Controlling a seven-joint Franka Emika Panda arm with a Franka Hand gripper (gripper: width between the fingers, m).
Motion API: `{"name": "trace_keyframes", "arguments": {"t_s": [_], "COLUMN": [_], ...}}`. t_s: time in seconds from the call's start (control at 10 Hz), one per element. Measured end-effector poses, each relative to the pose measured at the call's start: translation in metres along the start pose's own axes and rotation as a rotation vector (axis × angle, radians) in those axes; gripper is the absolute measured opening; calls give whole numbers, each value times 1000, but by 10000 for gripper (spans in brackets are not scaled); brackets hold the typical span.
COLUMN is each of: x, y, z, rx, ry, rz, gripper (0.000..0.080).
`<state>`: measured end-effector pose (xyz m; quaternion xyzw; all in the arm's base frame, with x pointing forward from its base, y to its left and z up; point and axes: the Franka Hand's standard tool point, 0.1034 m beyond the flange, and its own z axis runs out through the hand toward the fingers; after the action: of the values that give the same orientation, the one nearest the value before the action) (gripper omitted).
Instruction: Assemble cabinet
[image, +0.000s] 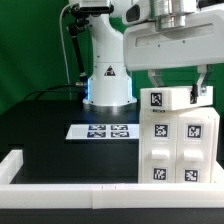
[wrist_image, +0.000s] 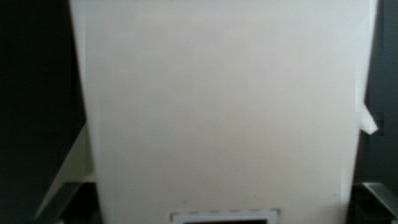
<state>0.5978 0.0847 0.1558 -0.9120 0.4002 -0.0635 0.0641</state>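
Exterior view faces the robot base (image: 108, 85) across the table (image: 40, 130); wrist view looks closely at, probably, the shared cabinet (image: 180, 140).

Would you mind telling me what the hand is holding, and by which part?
Cannot be told: the hand straddles the cabinet's top block across its sides, but a firm grip is unclear.

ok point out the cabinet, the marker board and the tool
cabinet (image: 178, 150): exterior view, front face, between its four tags
marker board (image: 100, 131): exterior view, middle of the flat sheet
tool (image: 178, 88): exterior view, midway between its fingertips, at the cabinet's top
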Motion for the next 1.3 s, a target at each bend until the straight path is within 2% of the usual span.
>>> {"name": "trace_keyframes", "arguments": {"t_s": [0.1,0.2,0.7,1.0,1.2,1.3], "x": [0,-1,-1,-2,-2,-2], "y": [0,0,-1,0,0,0], "z": [0,0,0,0,0,0], "rx": [1,15,24,11,-8,-7], "ry": [0,4,-12,-22,-52,-54], "rz": [26,139,472,642,684,704], "gripper": [560,560,560,560,560,560]}}
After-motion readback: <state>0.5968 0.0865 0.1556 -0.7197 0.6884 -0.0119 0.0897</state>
